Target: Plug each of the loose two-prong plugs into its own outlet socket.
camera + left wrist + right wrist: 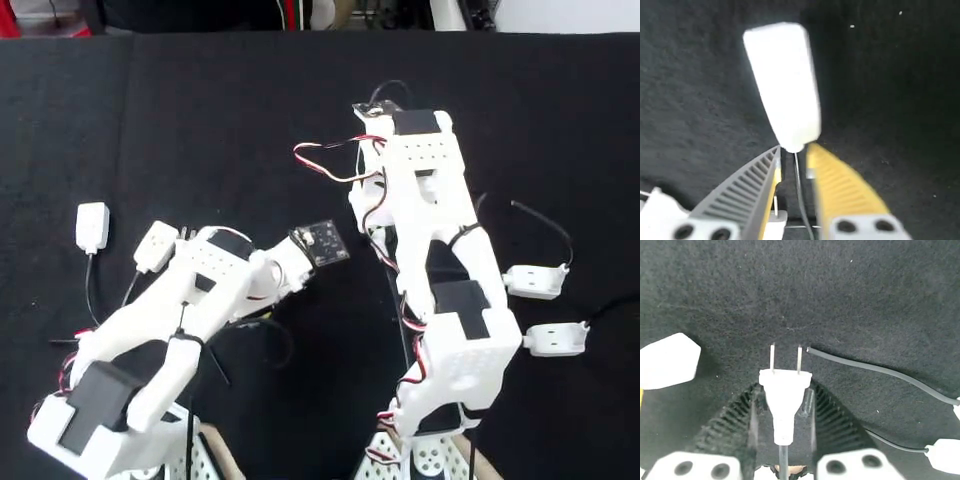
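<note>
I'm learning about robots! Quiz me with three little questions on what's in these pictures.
1. True or false: the right gripper has its fingers shut on a two-prong plug.
2. Pick one. The plug's body is: A white, B red, C green.
3. Fill the gap: at the right of the high view, ___ white corded pieces lie on the black table.
Key: 1 true; 2 A; 3 two.

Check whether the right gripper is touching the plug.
Touching. The right wrist view shows the plug clamped inside the right gripper, its white body pressed from both sides.
</note>
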Robot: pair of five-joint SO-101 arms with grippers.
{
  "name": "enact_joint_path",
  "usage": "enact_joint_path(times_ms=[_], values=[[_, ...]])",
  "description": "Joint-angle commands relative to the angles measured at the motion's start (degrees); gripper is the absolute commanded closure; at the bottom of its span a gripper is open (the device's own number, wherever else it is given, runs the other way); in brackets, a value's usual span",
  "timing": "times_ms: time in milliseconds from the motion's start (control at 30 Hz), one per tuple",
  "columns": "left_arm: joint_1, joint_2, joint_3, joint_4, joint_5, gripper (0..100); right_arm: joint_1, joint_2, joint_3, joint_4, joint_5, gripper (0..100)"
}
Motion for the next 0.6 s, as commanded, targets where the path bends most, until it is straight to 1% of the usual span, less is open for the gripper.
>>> enact_joint_path(times_ms=[0, 67, 133, 267, 400, 567], values=[[-2.68, -0.44, -4.44, 0.18, 0.44, 76, 0.35, -3.21, 0.31, 0.00, 0.53, 98.7], [-3.74, -0.70, -5.05, 0.09, 0.44, 72, 0.26, -3.21, 0.48, -0.09, 0.53, 98.7], [-4.88, -1.32, -5.23, -1.49, 0.62, 72, 0.35, -3.21, 0.40, -0.18, 0.53, 98.7], [-7.69, -3.25, -5.49, -4.84, 5.10, 71, 0.44, -3.21, 0.40, -0.18, 0.53, 98.7], [-10.33, -4.66, -5.49, -6.77, 5.98, 71, 0.44, -3.21, 0.48, -0.18, 0.62, 98.7], [-11.47, -4.75, -5.32, -10.37, 13.36, 71, 0.44, -3.21, 0.48, 0.00, 0.62, 98.7]])
